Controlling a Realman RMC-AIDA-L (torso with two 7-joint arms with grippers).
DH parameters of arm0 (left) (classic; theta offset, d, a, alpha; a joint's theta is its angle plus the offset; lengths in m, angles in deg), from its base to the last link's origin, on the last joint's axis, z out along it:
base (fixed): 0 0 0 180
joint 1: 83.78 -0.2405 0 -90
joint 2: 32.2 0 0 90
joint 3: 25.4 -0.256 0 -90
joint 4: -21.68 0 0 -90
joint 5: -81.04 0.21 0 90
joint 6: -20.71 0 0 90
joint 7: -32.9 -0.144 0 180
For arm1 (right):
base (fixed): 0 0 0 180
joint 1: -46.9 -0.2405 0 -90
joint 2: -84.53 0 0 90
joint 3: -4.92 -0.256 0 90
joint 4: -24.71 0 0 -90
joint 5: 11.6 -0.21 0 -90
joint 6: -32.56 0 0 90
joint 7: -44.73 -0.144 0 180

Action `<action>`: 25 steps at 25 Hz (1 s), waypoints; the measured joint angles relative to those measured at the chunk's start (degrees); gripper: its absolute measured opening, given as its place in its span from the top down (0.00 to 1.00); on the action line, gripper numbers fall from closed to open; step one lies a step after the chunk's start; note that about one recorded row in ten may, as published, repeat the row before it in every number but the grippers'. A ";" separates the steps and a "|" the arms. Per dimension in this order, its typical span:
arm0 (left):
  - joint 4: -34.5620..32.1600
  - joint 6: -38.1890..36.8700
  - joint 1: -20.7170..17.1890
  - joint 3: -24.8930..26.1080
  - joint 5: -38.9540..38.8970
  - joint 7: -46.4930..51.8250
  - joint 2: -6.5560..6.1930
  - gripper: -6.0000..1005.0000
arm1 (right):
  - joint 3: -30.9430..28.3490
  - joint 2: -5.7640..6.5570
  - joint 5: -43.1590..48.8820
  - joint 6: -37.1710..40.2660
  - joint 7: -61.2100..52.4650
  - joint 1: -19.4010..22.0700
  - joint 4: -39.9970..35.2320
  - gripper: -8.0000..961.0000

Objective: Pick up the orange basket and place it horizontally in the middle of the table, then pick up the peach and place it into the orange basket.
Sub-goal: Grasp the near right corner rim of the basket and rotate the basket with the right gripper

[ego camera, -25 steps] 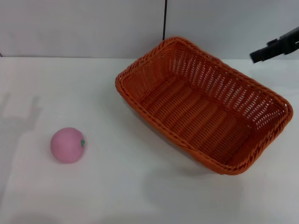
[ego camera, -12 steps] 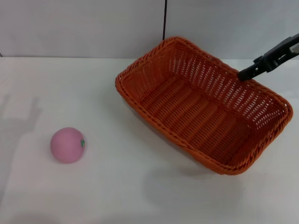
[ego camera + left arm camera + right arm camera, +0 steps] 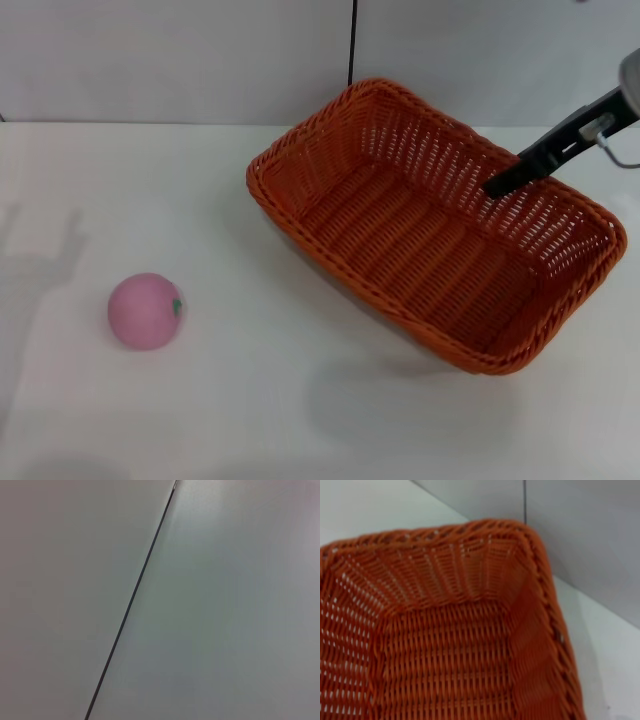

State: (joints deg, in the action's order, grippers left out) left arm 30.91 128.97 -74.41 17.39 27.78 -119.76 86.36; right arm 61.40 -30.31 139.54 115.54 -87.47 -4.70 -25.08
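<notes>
Right tool (image 3: 497,186) reaches over the orange basket's (image 3: 400,235) far rim.

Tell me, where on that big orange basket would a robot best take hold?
Probably the braided rim of the orange basket, along its far long side, coming from above. The right tool is already there, and the sloping slatted wall leaves only a thin edge to pinch.

Head looks down; right wrist hovers over the shared orange basket (image 3: 437,225).

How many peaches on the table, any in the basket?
1. The peach sits on the table at the robot's left, apart from the basket. None in the basket; nothing seems hidden.
</notes>
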 joint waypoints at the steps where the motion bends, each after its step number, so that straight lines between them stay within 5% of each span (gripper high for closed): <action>1: 0.00 0.01 0.00 0.00 0.00 0.00 0.00 0.21 | 0.37 -0.05 0.03 -0.58 0.01 -0.19 0.77 0.29; 6: 0.10 0.02 0.02 0.00 0.00 0.01 0.00 0.22 | 0.85 -0.67 -0.05 -1.84 1.00 -0.07 1.13 0.30; 11: -0.05 0.04 0.03 0.00 0.00 0.04 0.00 0.22 | 0.66 -0.84 -0.47 -1.87 1.61 0.37 0.46 0.54; 20: -0.12 -0.11 -0.28 0.00 0.00 0.07 0.00 0.22 | 0.30 -0.97 -0.57 -1.87 2.14 0.48 0.47 0.79; 25: -0.10 -0.20 -0.42 0.00 0.00 0.09 0.00 0.23 | -0.40 -1.06 -1.22 -2.01 2.19 0.95 0.44 0.81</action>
State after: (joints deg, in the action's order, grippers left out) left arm 30.82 128.77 -74.83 17.40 27.78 -119.67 86.36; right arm 61.01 -31.37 138.31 113.54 -85.28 -3.75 -24.64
